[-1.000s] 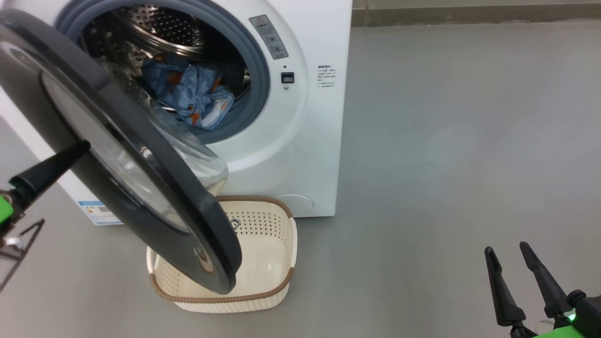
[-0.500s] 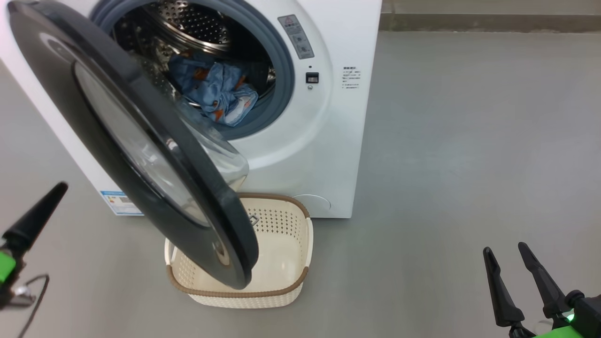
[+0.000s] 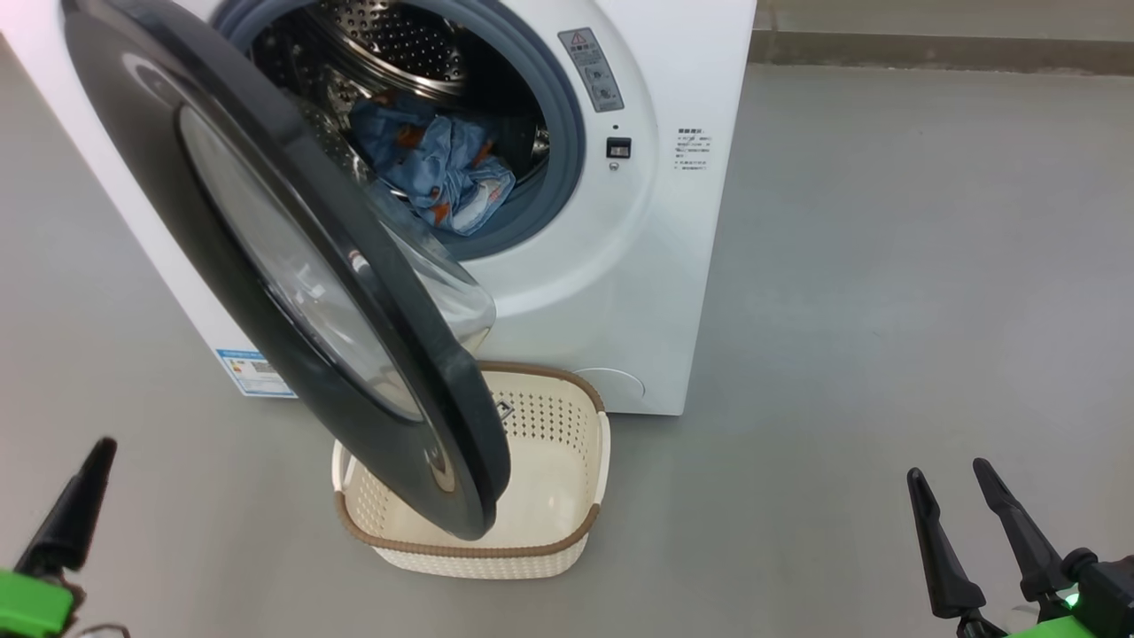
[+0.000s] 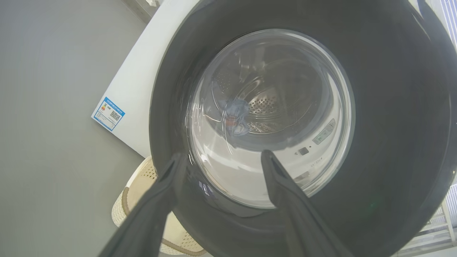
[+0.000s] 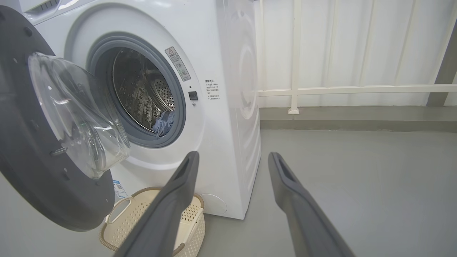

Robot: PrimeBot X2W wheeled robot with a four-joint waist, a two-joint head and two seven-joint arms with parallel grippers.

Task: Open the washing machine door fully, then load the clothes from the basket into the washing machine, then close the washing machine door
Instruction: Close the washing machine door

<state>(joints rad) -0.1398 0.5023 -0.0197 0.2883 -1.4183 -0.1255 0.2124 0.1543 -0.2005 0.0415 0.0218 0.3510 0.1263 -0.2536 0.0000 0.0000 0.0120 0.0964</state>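
Both claws are spread wide, with nothing held. The left claw (image 4: 221,156) is pointed at the outer face of the washing machine door (image 3: 292,266), apart from it; a second earlier its finger was seen at the door's rim. The right claw (image 3: 946,470) is held over bare floor (image 3: 886,266). The door is left half open, glass bulge turned drumward, lower edge above the basket (image 3: 469,551). The clothes (image 3: 438,168) are seen inside the washing machine (image 3: 638,266).

We see a smooth matt grey floor (image 3: 886,266) under soft, even light; along its far edge runs a low grey concrete kerb (image 5: 357,121); on the kerb stands a white metal railing (image 5: 357,89) before a white ribbed panel wall (image 5: 342,43); a dark grey post (image 5: 444,71) rises at the kerb's right end.
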